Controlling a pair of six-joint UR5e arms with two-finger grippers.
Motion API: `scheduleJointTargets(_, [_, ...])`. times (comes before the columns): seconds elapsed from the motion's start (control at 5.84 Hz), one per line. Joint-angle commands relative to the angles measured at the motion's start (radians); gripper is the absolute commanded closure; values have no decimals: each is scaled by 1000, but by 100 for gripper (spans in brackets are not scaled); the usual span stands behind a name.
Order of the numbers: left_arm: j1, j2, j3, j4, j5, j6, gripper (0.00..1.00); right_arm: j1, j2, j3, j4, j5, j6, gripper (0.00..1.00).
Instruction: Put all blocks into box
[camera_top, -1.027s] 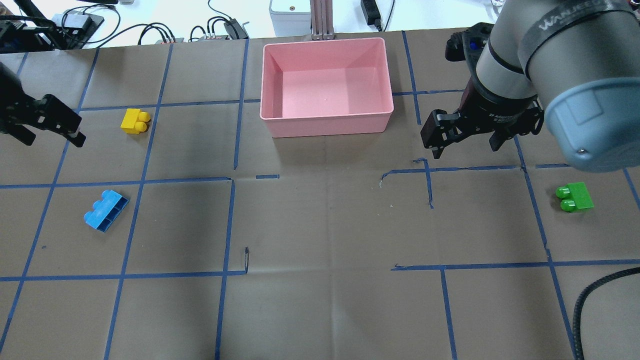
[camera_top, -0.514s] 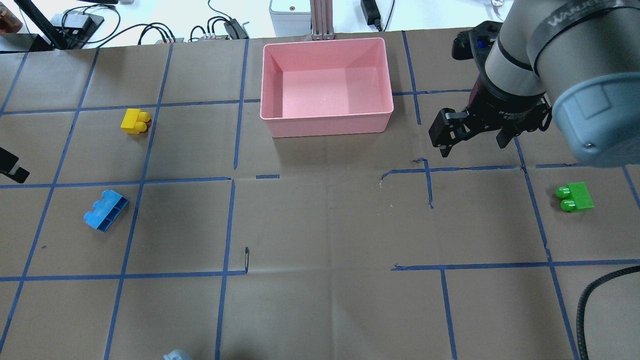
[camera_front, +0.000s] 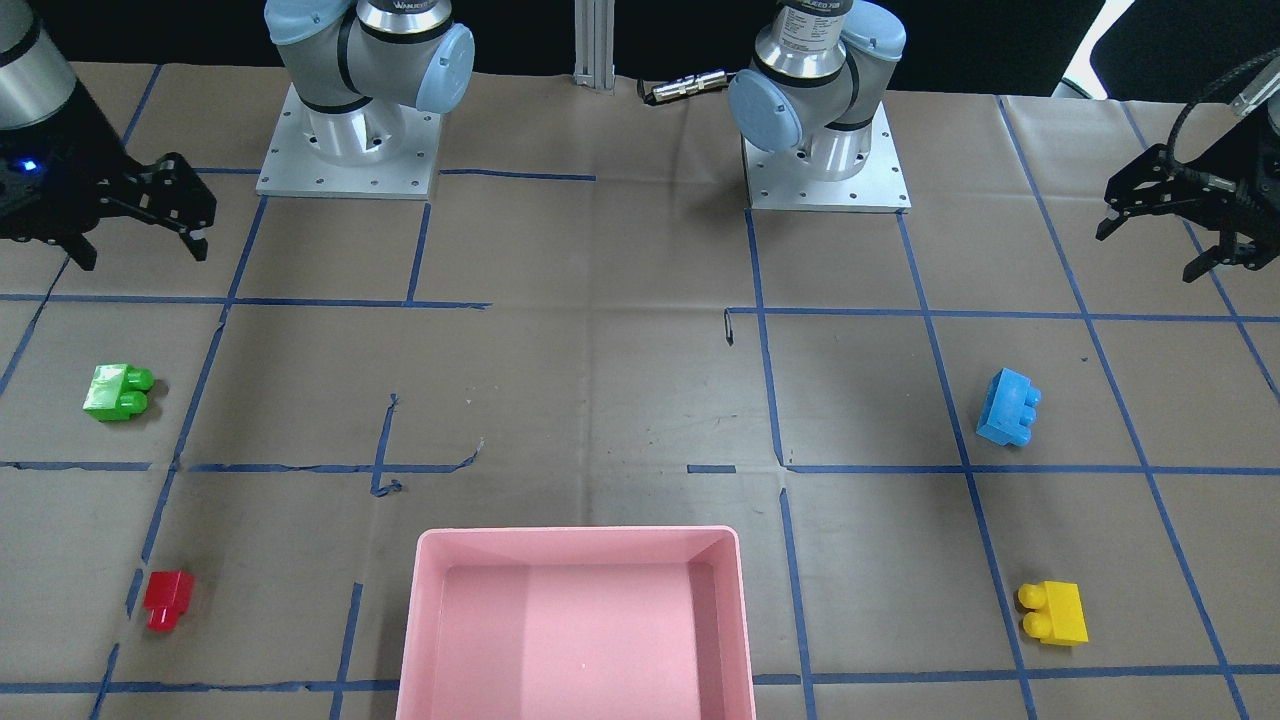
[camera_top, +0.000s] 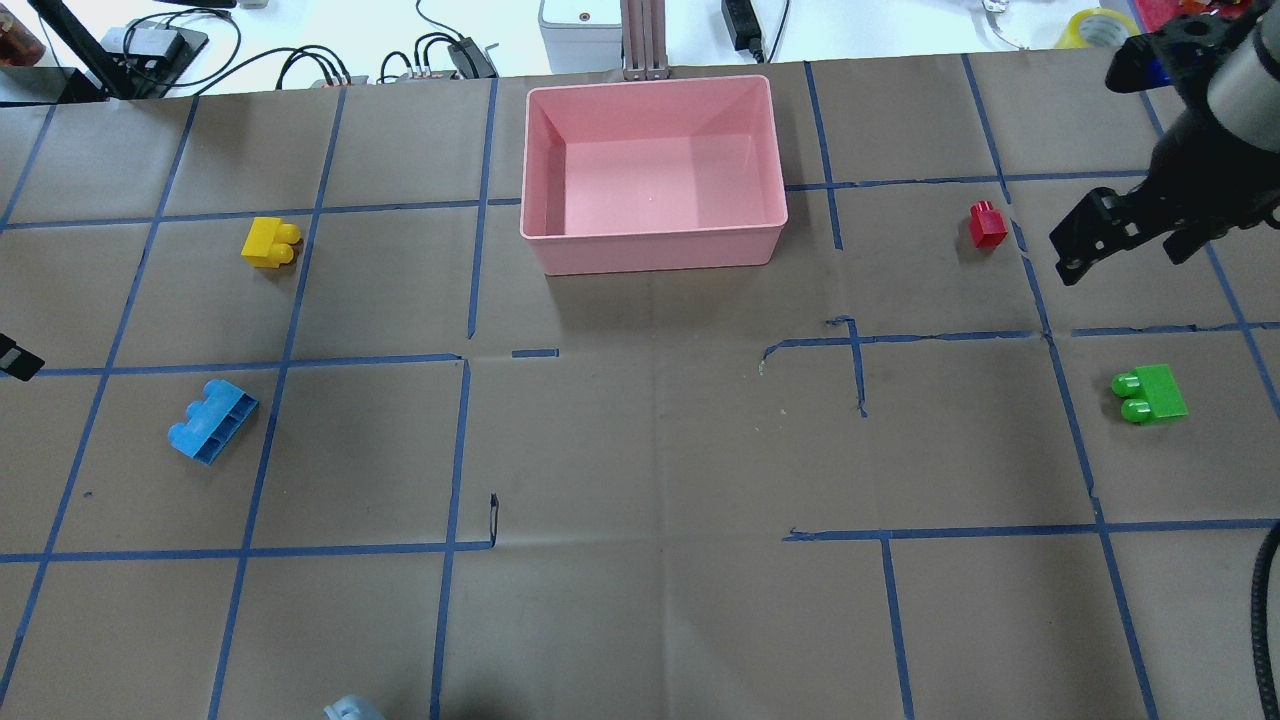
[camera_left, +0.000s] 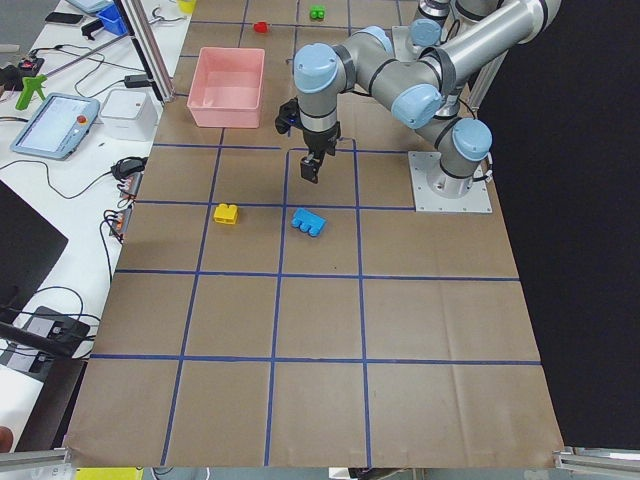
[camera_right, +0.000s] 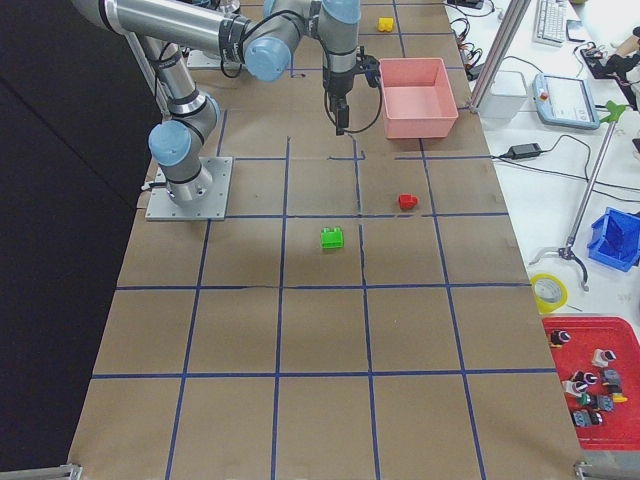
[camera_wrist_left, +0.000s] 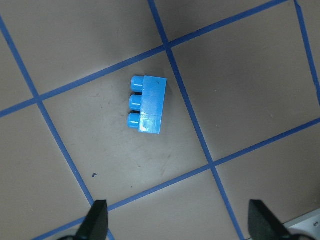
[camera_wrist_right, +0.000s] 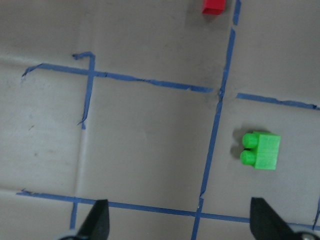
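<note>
The pink box (camera_top: 655, 250) stands empty at the table's far middle, and also shows in the front view (camera_front: 580, 537). The yellow brick (camera_top: 270, 242) and the light-blue brick (camera_top: 212, 435) lie on the left. The red brick (camera_top: 987, 224) and the green brick (camera_top: 1150, 393) lie on the right. My left gripper (camera_front: 1148, 253) is open and empty, high above the table, with the blue brick (camera_wrist_left: 148, 105) below its camera. My right gripper (camera_top: 1125, 255) is open and empty, right of the red brick and beyond the green brick (camera_wrist_right: 262, 150).
Blue tape lines grid the brown paper table cover. The two arm bases (camera_front: 350, 140) (camera_front: 825, 150) stand at the robot's edge. Cables and small devices (camera_top: 450, 55) lie beyond the table's far edge, with a yellow tape roll (camera_top: 1095, 22) at far right.
My right gripper has moved right and uncovered the red brick. My left gripper has drawn back to the overhead view's left edge. No brick has moved.
</note>
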Motion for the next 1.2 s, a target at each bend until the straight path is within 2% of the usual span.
scheduleJointTargets(0.0, [-50, -11, -43, 104, -5, 80, 1, -122, 5, 121, -187, -14, -22, 0])
scheduleJointTargets(0.34, [-51, -25, -208, 327, -8, 79, 1, -156, 150, 139, -240, -3, -52, 0])
scheduleJointTargets(0.51, [-51, -60, -271, 432, -21, 77, 1, -176, 180, 175, -336, -2, -69, 1])
scheduleJointTargets(0.68, [-51, -107, -299, 510, -50, 42, 1, -202, 208, 250, -493, 0, -118, 1])
scheduleJointTargets(0.86, [-50, -158, -310, 546, -74, 4, 1, -228, 241, 267, -524, 2, -147, 1])
scheduleJointTargets(1.03, [-50, -202, -333, 633, -73, 2, 1, -247, 258, 272, -524, 3, -150, 1])
